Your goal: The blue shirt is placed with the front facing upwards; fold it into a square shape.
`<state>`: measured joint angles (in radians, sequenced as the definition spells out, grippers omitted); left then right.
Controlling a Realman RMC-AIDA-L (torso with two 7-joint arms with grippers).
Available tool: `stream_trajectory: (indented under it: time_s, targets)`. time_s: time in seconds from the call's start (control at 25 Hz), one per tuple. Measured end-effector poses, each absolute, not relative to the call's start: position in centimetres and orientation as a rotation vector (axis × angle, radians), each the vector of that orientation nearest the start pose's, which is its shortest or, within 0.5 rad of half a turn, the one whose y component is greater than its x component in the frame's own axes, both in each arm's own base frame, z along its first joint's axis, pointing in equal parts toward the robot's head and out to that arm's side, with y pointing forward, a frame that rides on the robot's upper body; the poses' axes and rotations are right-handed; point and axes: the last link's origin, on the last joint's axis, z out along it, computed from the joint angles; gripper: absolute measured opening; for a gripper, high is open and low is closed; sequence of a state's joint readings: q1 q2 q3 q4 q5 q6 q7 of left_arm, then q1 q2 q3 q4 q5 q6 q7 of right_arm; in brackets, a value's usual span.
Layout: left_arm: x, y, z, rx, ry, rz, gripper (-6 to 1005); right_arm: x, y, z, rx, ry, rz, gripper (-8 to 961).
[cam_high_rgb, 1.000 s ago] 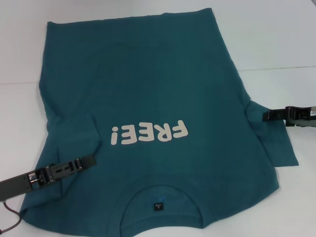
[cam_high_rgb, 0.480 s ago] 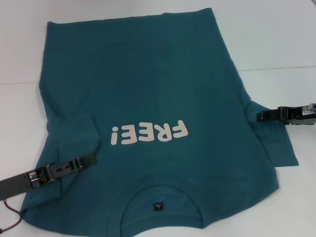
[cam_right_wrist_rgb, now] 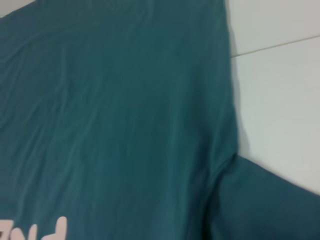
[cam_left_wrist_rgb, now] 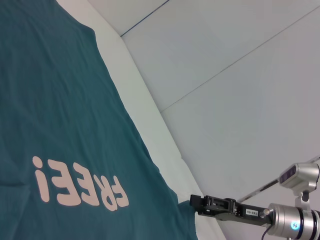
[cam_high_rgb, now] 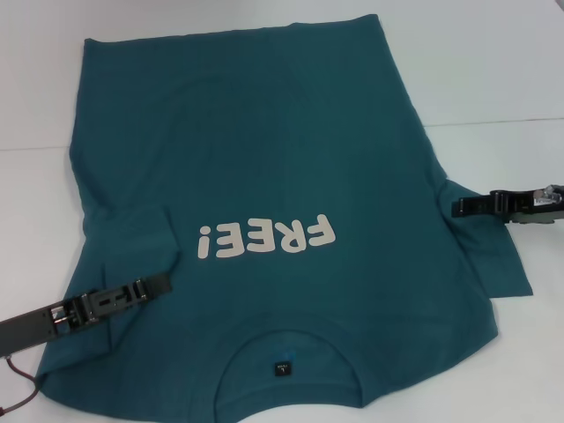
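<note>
Blue shirt (cam_high_rgb: 264, 176) flat on counter (cam_high_rgb: 493, 70), lettering up. Left gripper (cam_high_rgb: 163, 284) over lower-left sleeve, right gripper (cam_high_rgb: 458, 208) at right sleeve — poised for sleeve folds; finger state unclear on both.

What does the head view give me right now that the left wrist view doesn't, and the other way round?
Only the head view shows the left end effector over the folded-in sleeve, the collar with its black neck label, and the whole blue shirt. Only the left wrist view shows the right arm's silver wrist joint. Both show the white FREE! lettering, the white table and the right end effector.
</note>
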<state>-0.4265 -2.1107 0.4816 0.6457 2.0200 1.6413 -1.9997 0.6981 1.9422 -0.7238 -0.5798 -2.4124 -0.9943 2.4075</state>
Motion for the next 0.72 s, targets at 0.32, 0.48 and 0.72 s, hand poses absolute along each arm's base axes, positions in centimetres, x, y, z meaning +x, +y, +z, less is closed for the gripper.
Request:
stream_trajectory:
  time_s: [0.32,0.48,0.72]
  targets:
    - [-29.37,29.49,0.94,-2.300,-1.658,-1.038,609,31.15,41.89,4.96,-1.980,1.563,0.231,890]
    - [-29.38,29.48,0.95,-2.299,-1.659,-1.038,608,31.44,41.84,5.02,-1.981,1.545,0.194,889]
    - [-29.41,29.44,0.98,-2.295,-1.665,-1.042,608,32.00,41.64,5.12,-1.966,1.542,0.173,889]
